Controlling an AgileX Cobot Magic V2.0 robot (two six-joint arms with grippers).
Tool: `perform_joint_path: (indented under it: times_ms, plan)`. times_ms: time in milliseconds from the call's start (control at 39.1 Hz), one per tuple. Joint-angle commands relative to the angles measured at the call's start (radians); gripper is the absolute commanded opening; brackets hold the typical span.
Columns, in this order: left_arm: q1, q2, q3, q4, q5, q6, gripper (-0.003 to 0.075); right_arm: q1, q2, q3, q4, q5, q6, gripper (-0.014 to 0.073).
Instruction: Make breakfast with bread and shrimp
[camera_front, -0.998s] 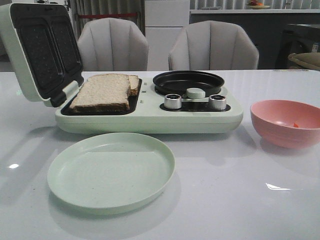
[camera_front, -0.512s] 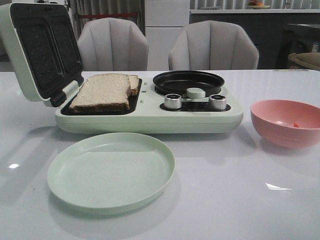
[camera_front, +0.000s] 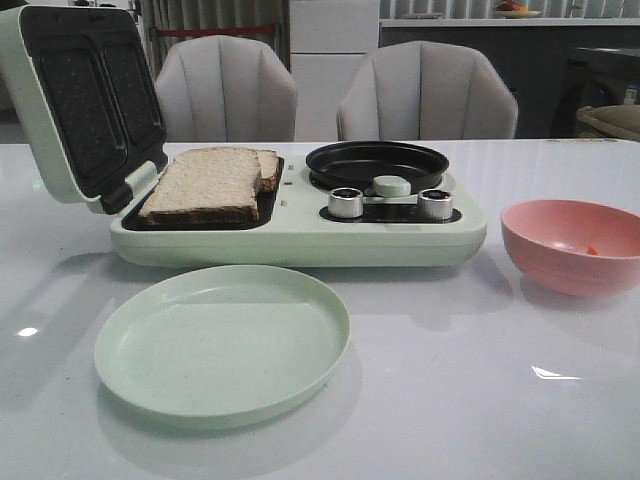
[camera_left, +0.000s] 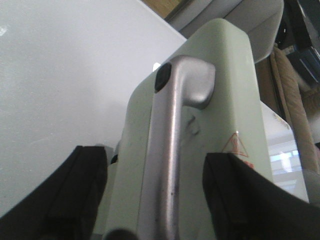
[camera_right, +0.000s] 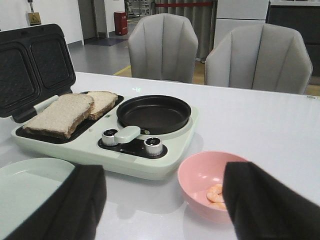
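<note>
A pale green breakfast maker (camera_front: 300, 235) was found standing on the white table (camera_front: 480, 400), its lid (camera_front: 75, 100) raised and tilted back at the left end, the dark waffled plates exposed. The bread (camera_front: 205, 185) was observed lying on the open grill plate, two slices overlapping, the nearer one covering most of the farther one; in the right wrist view the same slices (camera_right: 65, 112) were seen side by side and partly lapped. A round black pan (camera_front: 377, 162) was seated on the right half of the appliance, with two metal knobs (camera_front: 346, 203) and a pale green round knob (camera_front: 391, 185) just in front of it. A pale green plate (camera_front: 222, 342) was set on the table directly in front of the appliance, apart from it. A pink bowl (camera_front: 570, 245) was placed to the right, near the appliance but not touching it. The shrimp (camera_right: 216, 194) was noted inside that bowl, against its wall on the robot's side; in the front view only an orange tip was visible. The left gripper (camera_left: 155, 200) was recorded partly open, its dark fingers (camera_left: 75, 195) standing either side of the lid's metal handle (camera_left: 172, 150) without visibly pressing it. The right gripper (camera_right: 162, 210) was recorded released, held above the table, grasping nothing, with the bowl between its fingers in the wrist view.
</note>
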Motion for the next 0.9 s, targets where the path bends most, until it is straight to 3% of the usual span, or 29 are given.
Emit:
perform_joint_path:
  times_ms: [0, 102, 307, 563, 870]
  plan:
    - [0.001, -0.03, -0.035, -0.125, 0.045, 0.064, 0.0456, -0.005, 0.008, -0.028, -0.002, -0.086, -0.003, 0.0586]
    - [0.001, -0.015, -0.035, -0.165, 0.088, 0.082, 0.0386, -0.005, 0.008, -0.028, -0.002, -0.086, -0.003, 0.0586]
    - [0.0, 0.021, -0.035, -0.218, 0.16, 0.082, 0.0105, -0.005, 0.008, -0.028, -0.002, -0.086, -0.003, 0.0586]
    - [-0.035, 0.023, -0.035, -0.254, 0.181, 0.137, 0.0117, -0.005, 0.008, -0.028, -0.002, -0.086, -0.003, 0.0586]
    - [-0.161, 0.023, -0.035, -0.252, 0.117, 0.214, 0.0117, -0.005, 0.008, -0.028, -0.002, -0.086, -0.003, 0.0586]
